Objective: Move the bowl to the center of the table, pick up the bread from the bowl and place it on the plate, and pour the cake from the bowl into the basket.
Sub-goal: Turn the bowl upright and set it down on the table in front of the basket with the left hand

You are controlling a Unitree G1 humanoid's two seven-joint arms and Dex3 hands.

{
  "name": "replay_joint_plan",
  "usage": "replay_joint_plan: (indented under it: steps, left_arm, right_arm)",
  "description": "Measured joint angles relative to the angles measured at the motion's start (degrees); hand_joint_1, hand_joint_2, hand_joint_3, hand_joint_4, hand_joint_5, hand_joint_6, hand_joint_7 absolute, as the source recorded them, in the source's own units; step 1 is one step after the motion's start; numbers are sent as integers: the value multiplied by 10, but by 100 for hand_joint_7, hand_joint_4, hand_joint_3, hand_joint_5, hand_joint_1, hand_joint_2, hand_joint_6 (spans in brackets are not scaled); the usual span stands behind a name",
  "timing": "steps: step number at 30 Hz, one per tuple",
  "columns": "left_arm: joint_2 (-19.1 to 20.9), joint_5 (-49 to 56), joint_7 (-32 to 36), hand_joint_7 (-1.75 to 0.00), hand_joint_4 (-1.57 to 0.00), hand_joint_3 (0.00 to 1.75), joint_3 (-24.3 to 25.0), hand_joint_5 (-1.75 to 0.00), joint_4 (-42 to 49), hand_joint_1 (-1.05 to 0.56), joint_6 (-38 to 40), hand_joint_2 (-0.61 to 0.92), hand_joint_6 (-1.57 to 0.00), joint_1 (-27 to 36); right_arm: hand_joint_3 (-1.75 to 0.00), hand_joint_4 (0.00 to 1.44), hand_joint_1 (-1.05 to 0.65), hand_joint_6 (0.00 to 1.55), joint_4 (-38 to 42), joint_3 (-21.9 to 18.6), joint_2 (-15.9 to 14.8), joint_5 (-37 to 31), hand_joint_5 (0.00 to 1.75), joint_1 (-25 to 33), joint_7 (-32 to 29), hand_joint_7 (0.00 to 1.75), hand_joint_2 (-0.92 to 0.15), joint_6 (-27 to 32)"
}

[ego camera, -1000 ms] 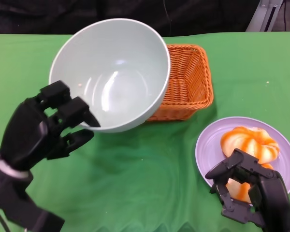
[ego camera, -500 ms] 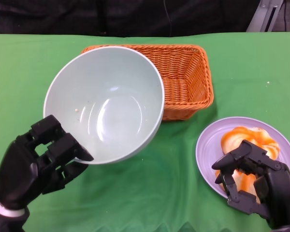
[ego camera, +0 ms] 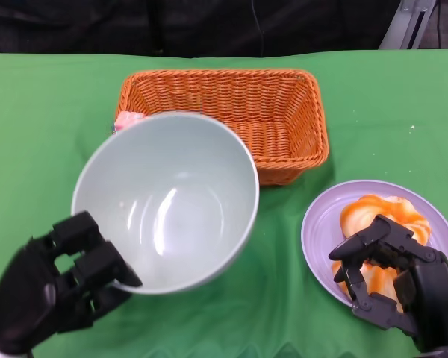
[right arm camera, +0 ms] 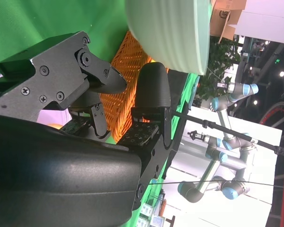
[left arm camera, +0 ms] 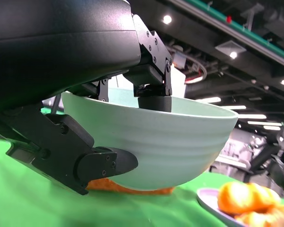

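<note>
now, from the head camera you are seeing the left hand (ego camera: 56, 287) gripping the near rim of the pale green ceramic bowl (ego camera: 168, 198), which is held tilted in the air in front of the orange woven wicker basket (ego camera: 231, 112) on the green tablecloth (ego camera: 45, 104). something pink (ego camera: 127, 119) is peeking out behind the bowl's far rim at the basket's left end. the right hand (ego camera: 392, 280) is hovering over the lilac round plate (ego camera: 321, 224), fingers curled, partly covering the orange-and-white glazed bread (ego camera: 384, 216); you cannot tell whether it is touching it.

from the right wrist you are looking past curled fingers (right arm camera: 151, 90) holding nothing, toward bowl and basket.

from the left wrist, fingers (left arm camera: 154, 97) are hooking over the bowl's rim, thumb under its wall.
</note>
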Motion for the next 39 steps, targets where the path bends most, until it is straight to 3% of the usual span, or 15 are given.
replay_joint_plan:
  steps: [8,15,20,26,37,38,39]
  left_arm:
    - [-3,7,0,-174,-52,72,-36,-175,32,-2,0,76,-43,-2]
    - [-14,12,-18,-170,-48,73,-69,-172,96,-4,-8,76,-44,-23]
    - [-26,11,-36,-162,-47,51,-88,-173,146,-7,-4,90,-46,-55]
    - [-44,10,-69,-162,-47,48,-109,-175,196,-10,10,92,-46,-78]
    - [-54,-14,-121,-166,-48,50,-113,-175,209,-10,11,92,-45,-83]
    - [-54,-14,-121,-122,-53,36,-114,-140,208,-22,11,92,-54,-84]
    - [-53,-14,-121,-90,-54,28,-116,-120,205,-28,9,92,-62,-84]
  right_arm:
    - [-99,74,-2,69,-3,-1,0,-5,152,1,-3,129,-59,0]
    - [-97,74,-2,69,-4,0,0,-5,151,0,-4,128,-59,0]
    - [-97,75,-2,70,-4,1,3,-10,151,-3,-11,127,-59,-1]
    - [-98,75,-2,70,-1,5,7,-10,151,-8,-17,128,-60,-4]
    - [-102,75,0,71,-4,7,9,-9,151,-6,-17,127,-58,-3]
    - [-102,75,-1,71,-5,7,9,-9,151,-6,-17,127,-57,-3]
    - [-102,75,-2,70,-5,7,9,-9,151,-6,-17,127,-57,-2]
